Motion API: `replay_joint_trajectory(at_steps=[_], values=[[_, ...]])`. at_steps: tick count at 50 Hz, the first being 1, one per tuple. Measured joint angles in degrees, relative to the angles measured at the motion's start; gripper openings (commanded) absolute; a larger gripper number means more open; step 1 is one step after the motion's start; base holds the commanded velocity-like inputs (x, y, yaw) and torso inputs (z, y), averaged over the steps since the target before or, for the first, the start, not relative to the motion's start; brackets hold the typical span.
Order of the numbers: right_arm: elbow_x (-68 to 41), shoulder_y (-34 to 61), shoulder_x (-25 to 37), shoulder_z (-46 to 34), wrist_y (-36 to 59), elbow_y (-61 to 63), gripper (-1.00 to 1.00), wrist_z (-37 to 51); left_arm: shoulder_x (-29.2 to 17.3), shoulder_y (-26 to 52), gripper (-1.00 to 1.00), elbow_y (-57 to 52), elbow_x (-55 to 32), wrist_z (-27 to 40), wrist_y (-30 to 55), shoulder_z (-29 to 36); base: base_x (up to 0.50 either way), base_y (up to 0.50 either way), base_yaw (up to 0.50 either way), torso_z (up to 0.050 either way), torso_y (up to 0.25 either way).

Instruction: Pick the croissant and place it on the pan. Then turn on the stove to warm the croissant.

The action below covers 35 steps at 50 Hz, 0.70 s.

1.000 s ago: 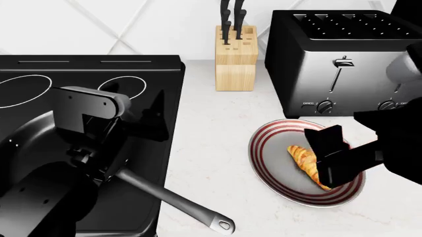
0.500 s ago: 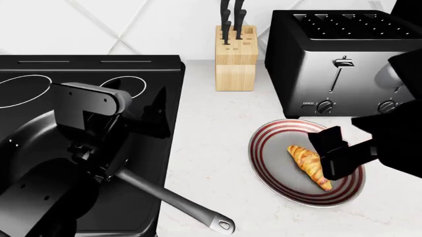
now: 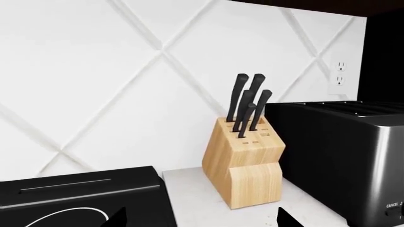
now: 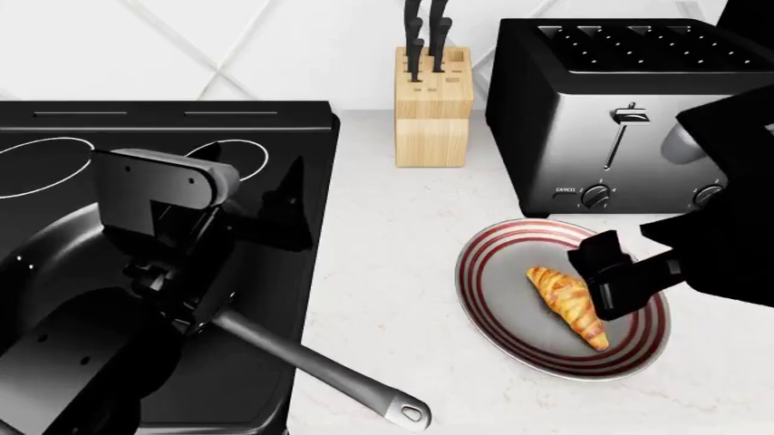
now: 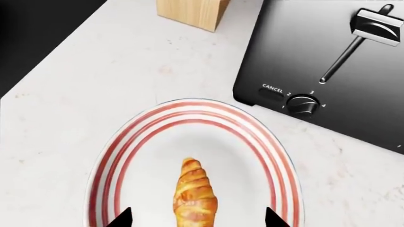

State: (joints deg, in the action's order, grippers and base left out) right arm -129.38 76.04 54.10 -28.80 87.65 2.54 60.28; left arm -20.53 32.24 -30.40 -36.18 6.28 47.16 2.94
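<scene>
The croissant point(image 4: 566, 304) lies on a grey plate with red rings point(image 4: 487, 272) on the white counter. My right gripper point(image 4: 614, 286) hovers above the plate's right part, open and empty. In the right wrist view the croissant point(image 5: 196, 195) lies between its two spread fingertips point(image 5: 124, 218), below them. The black pan point(image 4: 49, 263) sits on the stove point(image 4: 133, 122), its grey handle point(image 4: 333, 373) reaching over the counter. My left gripper point(image 4: 288, 210) is open and empty, held above the pan's right side; in the left wrist view its fingertips point(image 3: 116, 220) are wide apart, with the stove's edge point(image 3: 82, 191) below.
A wooden knife block point(image 4: 432, 109) stands at the back by the wall, also in the left wrist view point(image 3: 245, 165). A boxy black toaster point(image 4: 617, 109) stands right behind the plate point(image 5: 126, 137), close to my right arm; it shows in the right wrist view point(image 5: 328, 52).
My right gripper has come down and to the right, uncovering more of the croissant. The left arm has barely moved.
</scene>
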Motion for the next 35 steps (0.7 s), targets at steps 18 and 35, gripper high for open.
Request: replay_joint_trajectory(at_steps=[18, 35], values=[[14.9, 1.1, -2.0, -2.3, 0.5, -3.2, 1.00, -14.4, -0.2, 0.2, 1.00, 0.7, 0.0, 0.0, -0.7, 0.5, 0.00, 0.00, 0.00, 0.000, 0.000], [24.6, 0.3, -3.3, -4.8, -0.8, -3.9, 1.00, -25.3, -0.3, 0.1, 1.00, 1.0, -0.1, 0.1, -1.4, 0.7, 0.00, 0.00, 0.00, 0.000, 0.000]])
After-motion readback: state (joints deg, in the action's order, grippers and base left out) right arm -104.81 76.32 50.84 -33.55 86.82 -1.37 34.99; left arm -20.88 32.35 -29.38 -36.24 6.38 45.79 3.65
